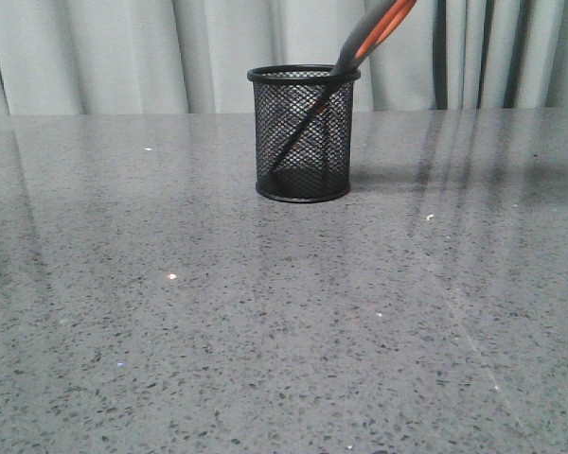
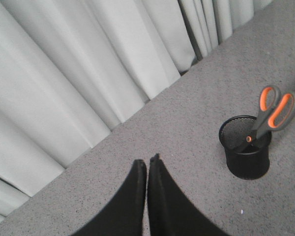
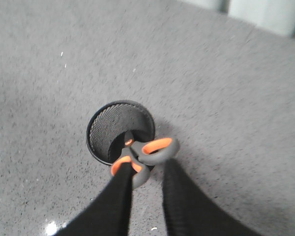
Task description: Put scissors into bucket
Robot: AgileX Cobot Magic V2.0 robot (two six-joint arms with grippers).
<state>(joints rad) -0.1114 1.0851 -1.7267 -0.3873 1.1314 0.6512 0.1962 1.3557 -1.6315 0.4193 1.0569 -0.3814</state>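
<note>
The black mesh bucket (image 1: 303,142) stands upright on the table, toward the back. The scissors (image 1: 375,32) stand in it blades down, leaning on the rim, with the orange-lined handles sticking out to the upper right. In the left wrist view the bucket (image 2: 246,160) and scissors (image 2: 275,108) lie well off to one side of my left gripper (image 2: 147,161), which is shut on nothing. My right gripper (image 3: 146,169) hovers over the scissors' handles (image 3: 157,147) and the bucket (image 3: 99,123). It is open, with one finger overlapping a handle loop in the view.
The grey speckled table (image 1: 170,312) stretches wide around the bucket. Pale curtains (image 1: 123,47) hang just behind its far edge. Neither arm shows in the front view.
</note>
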